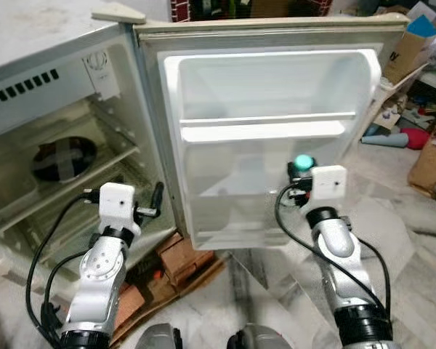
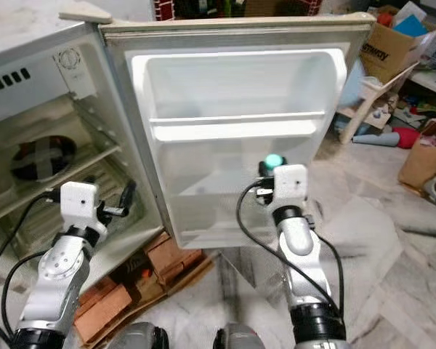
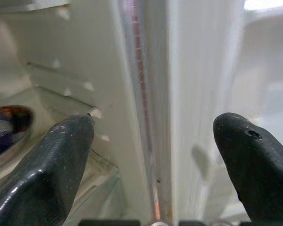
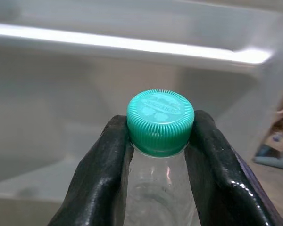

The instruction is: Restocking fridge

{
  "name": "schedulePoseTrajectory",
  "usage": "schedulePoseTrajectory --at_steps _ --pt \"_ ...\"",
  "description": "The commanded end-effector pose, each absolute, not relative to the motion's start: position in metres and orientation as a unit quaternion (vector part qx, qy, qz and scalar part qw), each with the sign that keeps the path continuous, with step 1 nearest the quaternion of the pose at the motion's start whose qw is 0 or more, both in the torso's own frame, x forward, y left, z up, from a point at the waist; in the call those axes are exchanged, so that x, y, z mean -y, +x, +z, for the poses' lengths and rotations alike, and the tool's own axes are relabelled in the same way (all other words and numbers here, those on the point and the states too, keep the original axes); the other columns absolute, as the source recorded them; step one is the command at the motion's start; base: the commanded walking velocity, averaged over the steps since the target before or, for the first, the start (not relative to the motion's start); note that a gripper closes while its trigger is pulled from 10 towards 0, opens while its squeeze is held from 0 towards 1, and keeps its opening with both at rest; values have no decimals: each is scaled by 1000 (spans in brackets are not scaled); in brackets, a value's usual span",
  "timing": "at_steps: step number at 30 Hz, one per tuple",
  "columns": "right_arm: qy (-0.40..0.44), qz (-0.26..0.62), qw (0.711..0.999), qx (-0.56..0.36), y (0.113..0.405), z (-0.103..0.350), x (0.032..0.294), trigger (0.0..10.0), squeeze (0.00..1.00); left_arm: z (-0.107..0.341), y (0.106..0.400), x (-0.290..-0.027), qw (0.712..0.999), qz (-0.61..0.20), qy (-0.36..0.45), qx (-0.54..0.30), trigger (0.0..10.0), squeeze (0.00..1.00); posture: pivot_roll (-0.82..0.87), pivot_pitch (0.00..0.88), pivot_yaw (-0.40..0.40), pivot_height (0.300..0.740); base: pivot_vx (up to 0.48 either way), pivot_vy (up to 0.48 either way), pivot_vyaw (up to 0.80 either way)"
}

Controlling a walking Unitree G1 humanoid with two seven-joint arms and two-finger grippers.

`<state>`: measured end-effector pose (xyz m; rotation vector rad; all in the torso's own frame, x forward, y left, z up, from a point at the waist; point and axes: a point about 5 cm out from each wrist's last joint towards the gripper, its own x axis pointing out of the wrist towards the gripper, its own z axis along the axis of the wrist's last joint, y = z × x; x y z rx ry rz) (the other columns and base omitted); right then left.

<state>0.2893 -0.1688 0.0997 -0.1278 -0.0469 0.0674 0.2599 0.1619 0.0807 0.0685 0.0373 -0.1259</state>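
Observation:
A small fridge stands open, its white door [image 1: 269,131] swung wide toward me with bare door shelves [image 1: 261,129]. My right gripper [image 4: 160,141] is shut on the neck of a clear plastic bottle with a teal cap [image 4: 160,120], held upright just in front of the lower door shelf; the cap [image 1: 303,161] pokes up above the wrist. My left gripper [image 3: 155,150] is open, its fingers [image 3: 52,165] straddling the hinge edge between the fridge cabinet and the door. In the left eye view it [image 1: 154,200] hovers by the cabinet's lower front.
Inside the cabinet, a dark round dish [image 1: 64,158] rests on a clear shelf [image 1: 73,182]. Bricks and cardboard [image 1: 178,262] lie under the fridge. Cardboard boxes [image 1: 410,43] and a paper bag [image 1: 432,156] crowd the marble floor on the right.

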Motion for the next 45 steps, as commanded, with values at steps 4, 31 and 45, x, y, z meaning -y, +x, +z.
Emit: schedulePoseTrajectory --at_steps 4,31,45 --pt "-61 28 997 32 291 104 170 10000 0 83 260 -165 997 -61 35 -19 10000 0 -20 62 -3 740 0 0 -736" --pt "-54 19 998 24 290 100 171 10000 0 81 258 -164 997 -68 35 -25 10000 0 -21 69 -1 740 0 0 -23" --pt "-55 21 998 22 290 99 172 10000 0 81 259 -164 997 -71 34 -28 10000 0 -21 71 -1 740 0 0 0"
